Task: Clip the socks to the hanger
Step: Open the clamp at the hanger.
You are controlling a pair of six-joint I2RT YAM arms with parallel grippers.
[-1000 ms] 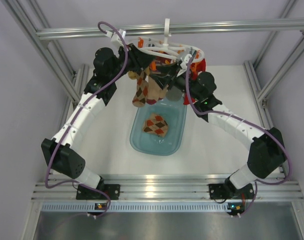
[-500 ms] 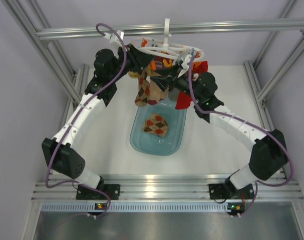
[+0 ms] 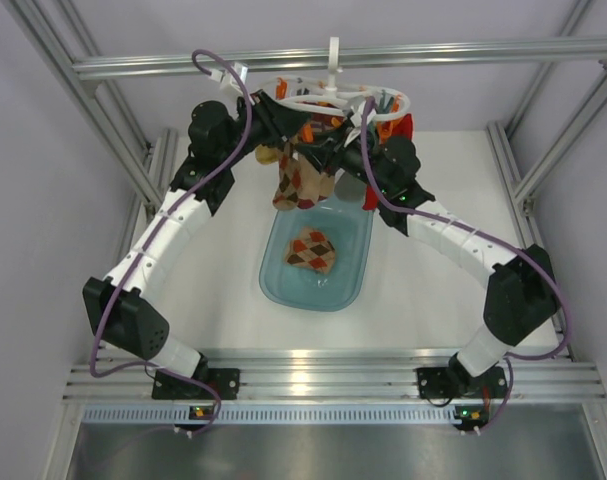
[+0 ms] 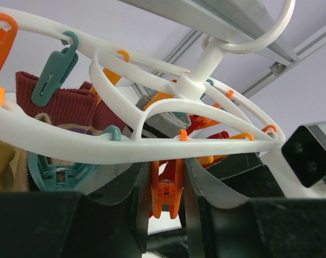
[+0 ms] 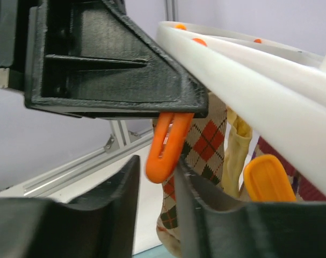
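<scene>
The white ring hanger (image 3: 333, 100) hangs from the top frame bar. An argyle sock (image 3: 295, 183) hangs from it, and a red sock (image 3: 402, 127) hangs at its right. Another argyle sock (image 3: 312, 250) lies in the blue tray (image 3: 283, 280). My left gripper (image 4: 168, 172) reaches under the hanger ring (image 4: 71, 145), shut on an orange clip (image 4: 168, 191). My right gripper (image 5: 156, 161) is open, with the tip of an orange clip (image 5: 165, 145) between its fingers. Behind it hang the argyle sock (image 5: 205, 140) and a mustard sock (image 5: 235, 156).
The aluminium frame bar (image 3: 463, 52) crosses above the hanger, with slanted frame posts at both sides. Teal clips (image 4: 55, 70) and a dark red ribbed sock (image 4: 60, 105) hang on the ring by my left gripper. Both arms meet close together under the hanger.
My right gripper has moved left toward the hanger and my left gripper. A red patch seen below its wrist half a second ago is now mostly hidden. The left arm has barely moved.
</scene>
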